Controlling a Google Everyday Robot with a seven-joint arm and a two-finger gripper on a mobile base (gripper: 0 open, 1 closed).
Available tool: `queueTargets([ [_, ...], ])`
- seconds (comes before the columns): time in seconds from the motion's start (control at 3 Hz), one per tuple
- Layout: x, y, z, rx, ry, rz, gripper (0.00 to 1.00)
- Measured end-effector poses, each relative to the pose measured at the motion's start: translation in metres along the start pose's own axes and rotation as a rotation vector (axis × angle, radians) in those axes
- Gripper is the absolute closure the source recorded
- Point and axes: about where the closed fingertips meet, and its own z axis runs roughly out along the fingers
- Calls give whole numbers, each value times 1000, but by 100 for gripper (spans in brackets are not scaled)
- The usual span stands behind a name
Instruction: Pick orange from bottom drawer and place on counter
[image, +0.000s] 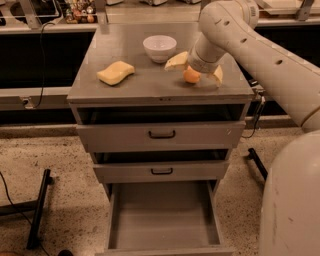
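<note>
The orange (191, 75) rests on the counter (150, 85) at its right side, near the front edge. My gripper (194, 73) is right over it, open, with one cream fingertip (175, 61) to the orange's left and the other to its right. The fingers stand apart from the orange. The bottom drawer (165, 220) is pulled out below and is empty inside.
A white bowl (159, 48) stands at the back middle of the counter, just left of my gripper. A yellow wavy sponge (115, 72) lies at the left. The two upper drawers (161, 135) are slightly pulled out. A dark stand leg (39, 207) is on the floor at the left.
</note>
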Motion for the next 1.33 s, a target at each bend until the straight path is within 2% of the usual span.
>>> queueTargets([
  [0.33,9,5,-5,-48,-7,-38,0],
  [0.67,23,13,-10,-91,-49,-29,0],
  [1.0,28,29,-12,-111,-123,67,0],
  [1.33,40,39,-27,-44,-131,226,0],
])
